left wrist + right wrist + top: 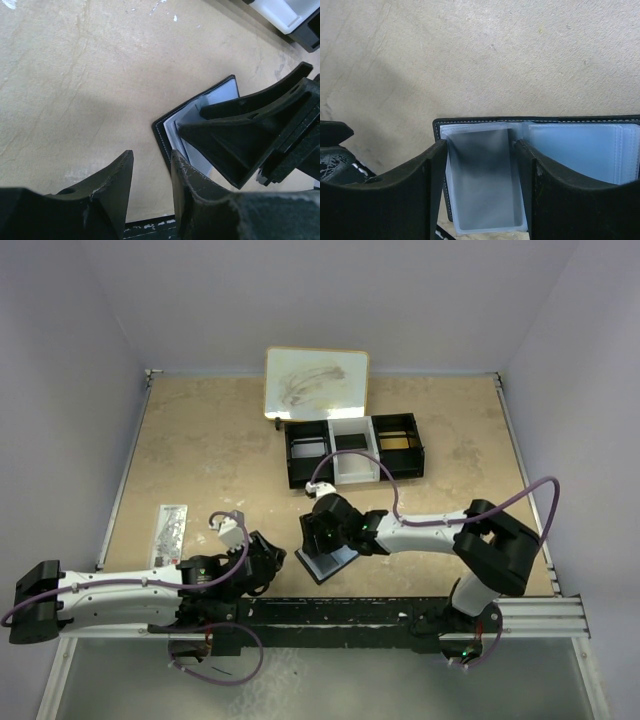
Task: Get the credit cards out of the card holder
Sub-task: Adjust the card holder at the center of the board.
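Observation:
The card holder point(332, 562) lies open on the table near the front rail, black outside with pale blue plastic pockets point(580, 145) inside. My right gripper point(318, 540) has hold of it, part shut; in the right wrist view its jaws point(480, 145) straddle the left-hand pocket point(482, 180), one finger at each side edge. My left gripper point(274, 562) sits just left of the holder, open with only bare table in its narrow gap point(151, 157); its right finger point(190, 185) overlaps the holder's black stitched corner point(161, 134). I cannot make out any credit cards in the milky pockets.
A black-and-white three-compartment tray point(300, 455) stands behind the holder, with a framed whiteboard point(316, 382) beyond it. A pale printed strip point(172, 532) lies at the left. The black front rail point(400, 612) runs just below the holder.

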Robot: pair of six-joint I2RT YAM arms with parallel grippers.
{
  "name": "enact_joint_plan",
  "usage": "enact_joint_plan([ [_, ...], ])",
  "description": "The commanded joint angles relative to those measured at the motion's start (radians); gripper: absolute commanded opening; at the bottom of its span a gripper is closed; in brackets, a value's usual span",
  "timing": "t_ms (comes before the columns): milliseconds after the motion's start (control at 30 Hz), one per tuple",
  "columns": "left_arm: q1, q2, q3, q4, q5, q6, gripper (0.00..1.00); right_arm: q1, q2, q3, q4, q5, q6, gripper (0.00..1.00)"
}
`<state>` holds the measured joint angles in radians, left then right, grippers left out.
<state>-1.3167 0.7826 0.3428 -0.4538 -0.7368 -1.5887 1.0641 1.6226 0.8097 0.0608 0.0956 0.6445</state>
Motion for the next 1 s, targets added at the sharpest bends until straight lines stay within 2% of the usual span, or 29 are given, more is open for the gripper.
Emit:
enact_joint_plan([
  [0, 0.001, 0.001, 0.002, 0.120, 0.012, 0.020, 0.34, -0.048, -0.001, -0.073, 0.078, -0.148, 0.021, 0.59],
  [200, 0.000, 0.028, -0.051, 0.325, 0.080, 0.070, 0.35, -0.097, -0.034, -0.122, 0.139, -0.213, 0.025, 0.59],
  [433, 0.000, 0.130, -0.070, 0.528, 0.164, 0.116, 0.38, -0.118, -0.032, -0.132, 0.158, -0.236, 0.028, 0.59],
  [600, 0.000, 0.212, -0.110, 0.731, 0.212, 0.117, 0.40, -0.118, -0.027, -0.129, 0.163, -0.243, 0.030, 0.58],
  [967, 0.000, 0.432, -0.132, 1.018, 0.214, 0.098, 0.41, -0.118, -0.010, -0.125, 0.166, -0.252, 0.020, 0.58],
])
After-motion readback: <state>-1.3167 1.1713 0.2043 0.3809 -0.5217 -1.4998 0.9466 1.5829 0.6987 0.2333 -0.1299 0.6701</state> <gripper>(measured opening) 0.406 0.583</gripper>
